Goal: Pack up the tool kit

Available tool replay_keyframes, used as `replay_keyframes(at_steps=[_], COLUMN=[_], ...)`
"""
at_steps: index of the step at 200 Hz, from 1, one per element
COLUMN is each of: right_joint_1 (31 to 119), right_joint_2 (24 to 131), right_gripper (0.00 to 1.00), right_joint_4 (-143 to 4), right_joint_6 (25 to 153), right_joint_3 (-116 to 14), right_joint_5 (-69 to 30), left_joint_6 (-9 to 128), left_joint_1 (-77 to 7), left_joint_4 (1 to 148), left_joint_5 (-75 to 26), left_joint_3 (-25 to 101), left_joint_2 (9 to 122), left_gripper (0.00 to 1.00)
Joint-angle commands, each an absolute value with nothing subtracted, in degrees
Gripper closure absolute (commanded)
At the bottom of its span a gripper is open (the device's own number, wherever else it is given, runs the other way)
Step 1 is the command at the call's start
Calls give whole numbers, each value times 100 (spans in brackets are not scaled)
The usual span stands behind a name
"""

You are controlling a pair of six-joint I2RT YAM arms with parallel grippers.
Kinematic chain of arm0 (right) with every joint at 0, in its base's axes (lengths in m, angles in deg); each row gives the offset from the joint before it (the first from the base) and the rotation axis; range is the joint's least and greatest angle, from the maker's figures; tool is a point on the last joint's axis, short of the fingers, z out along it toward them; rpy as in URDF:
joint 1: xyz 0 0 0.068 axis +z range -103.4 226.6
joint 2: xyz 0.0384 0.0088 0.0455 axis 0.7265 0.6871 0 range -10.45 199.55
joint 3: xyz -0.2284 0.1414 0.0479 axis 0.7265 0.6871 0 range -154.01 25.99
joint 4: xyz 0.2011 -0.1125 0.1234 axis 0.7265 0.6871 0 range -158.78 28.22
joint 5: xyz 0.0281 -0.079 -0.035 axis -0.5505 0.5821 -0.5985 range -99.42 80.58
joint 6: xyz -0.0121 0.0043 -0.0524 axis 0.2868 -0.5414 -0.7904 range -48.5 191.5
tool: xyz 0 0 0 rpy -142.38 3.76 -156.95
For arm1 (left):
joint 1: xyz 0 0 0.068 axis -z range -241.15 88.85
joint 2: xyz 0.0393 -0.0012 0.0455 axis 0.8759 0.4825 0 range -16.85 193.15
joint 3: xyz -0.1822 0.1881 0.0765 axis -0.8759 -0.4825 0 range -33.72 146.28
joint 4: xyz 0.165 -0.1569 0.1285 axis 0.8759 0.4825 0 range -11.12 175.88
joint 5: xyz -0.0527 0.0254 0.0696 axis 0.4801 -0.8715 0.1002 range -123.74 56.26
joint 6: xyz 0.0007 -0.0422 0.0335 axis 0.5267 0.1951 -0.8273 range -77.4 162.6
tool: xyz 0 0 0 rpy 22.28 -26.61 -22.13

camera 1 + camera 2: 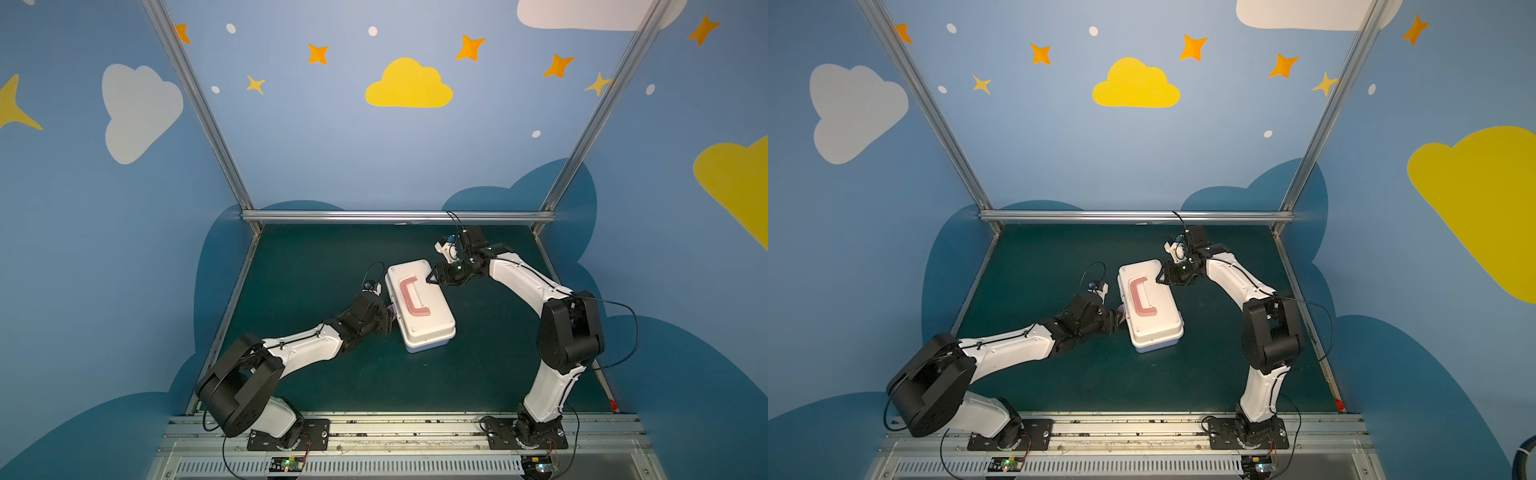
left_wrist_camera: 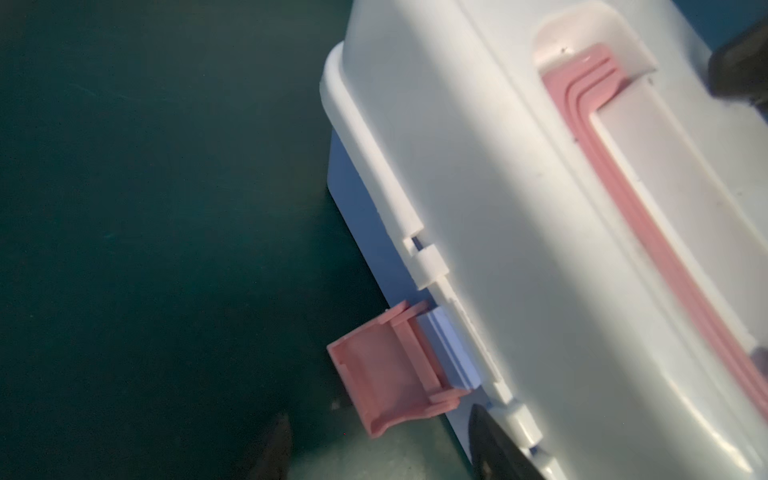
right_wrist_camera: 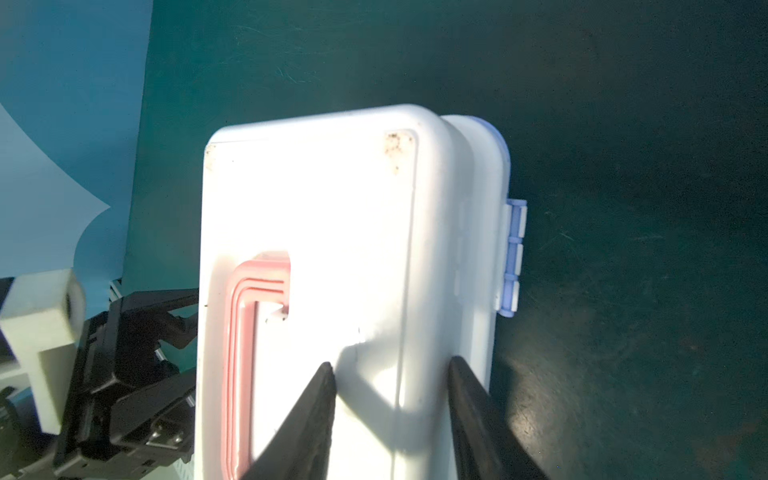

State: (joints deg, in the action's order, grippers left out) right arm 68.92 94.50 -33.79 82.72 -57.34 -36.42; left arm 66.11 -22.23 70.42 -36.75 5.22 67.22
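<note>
A: How were the arms set?

B: The left arm [image 1: 299,349] lay low, stretched almost level from the near left corner of the worktop [image 1: 316,257], with its wrist close to the left long side of the tool kit [image 1: 424,320]. The right arm [image 1: 523,278] stood tall at the near right corner, elbow high, forearm sloping down to the far end of the lid [image 3: 332,199].

A: And the kit itself?

B: It sat about the middle of the worktop, closed, its long axis running far to near and a little askew. It was smooth white plastic with rounded corners, over a pale lavender base [image 2: 349,183]. A ribbed pink C-shaped handle [image 1: 411,297] lay flat in its recess on the lid. Lavender hinge knuckles [image 3: 513,257] showed on the right long side, and brownish specks marked one lid corner.

A: The latch?

B: The pink latch [image 2: 386,374] stood out from the left side, away from the lid and not snapped shut.

A: What did the left hand have?

B: Nothing. The left hand [image 2: 382,453] stood partly open, one dark finger either side of the latch and clear of it. One finger [image 2: 494,449] sat right by the lid's rim.

A: The right hand?

B: The right hand [image 3: 390,363] was part-open too, gripping nothing. Its tapered black fingers [image 3: 320,399] pointed at the lid between the handle and the hinge edge. I couldn't tell whether the tips pressed on it or hovered just above.
</note>
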Motion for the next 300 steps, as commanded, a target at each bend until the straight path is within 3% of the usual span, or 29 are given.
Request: replay_keyframes(at_steps=[1, 35, 75, 93, 131, 226, 300], right_joint_1=[7103, 7116, 7118, 7120, 7129, 7130, 7164], right_joint_2=[9321, 9249, 9263, 9291, 9312, 9282, 9278], right_gripper=[56, 56, 56, 57, 56, 57, 56], right_joint_4=[-3089, -3098, -3100, -3086, -3057, -3032, -2993], right_joint_6=[8320, 8308, 8291, 8292, 8285, 8288, 8304], right_joint_3=[-5543, -5441, -5425, -5452, -5482, -5442, -5443], right_joint_5=[-4070, -4071, -4067, -4049, -4047, -4048, -4048], left_joint_6=[7080, 6674, 5895, 5693, 5458, 5718, 5885], left_joint_1=[-2368, -2475, -2417, -2265, -1897, -1747, -1760], left_joint_4=[6625, 6851, 7467, 7378, 6643, 6098, 6478], left_joint_5=[-3167, -2838, -3389, -3568, -3690, -5707, -5846], left_joint_3=[343, 426, 213, 53, 45, 361, 188], left_joint_2=[6594, 6761, 6662, 6685, 7239, 8015, 7221], left_gripper=[39, 44, 23, 7, 0, 0, 1])
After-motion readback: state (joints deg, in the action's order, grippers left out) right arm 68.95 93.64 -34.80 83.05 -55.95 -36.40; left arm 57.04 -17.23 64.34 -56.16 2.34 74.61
